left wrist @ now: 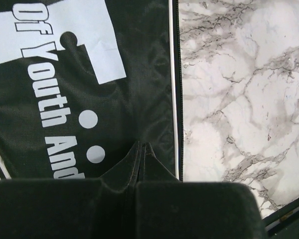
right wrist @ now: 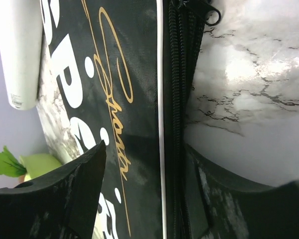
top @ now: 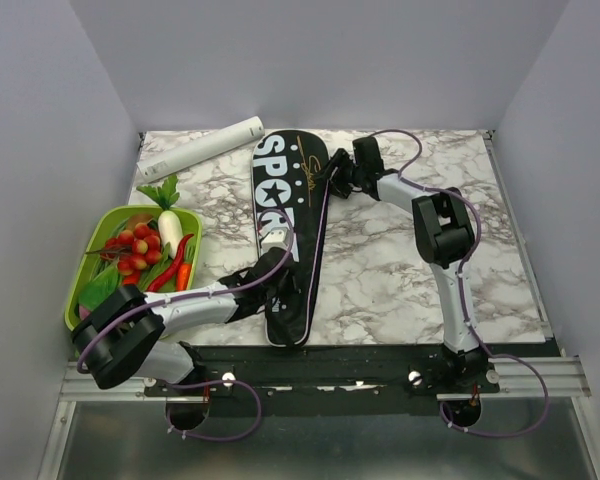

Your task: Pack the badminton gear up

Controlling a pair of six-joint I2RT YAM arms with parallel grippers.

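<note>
Racket bag (top: 302, 200) flat on table (top: 400, 270)

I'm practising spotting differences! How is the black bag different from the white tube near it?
The bag is black with white letters; the tube is white. The bag is wide and flat; the tube is round and slimmer. The left gripper is shut over the bag's cloth, but no gripper is at the tube. Both are long and lie on the marble table.

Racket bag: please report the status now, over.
Left gripper shut over bag, at its narrow half. Right gripper open, astride bag's zipper edge. Rackets not in view. White tube beside bag's wide end, not blocking.
</note>
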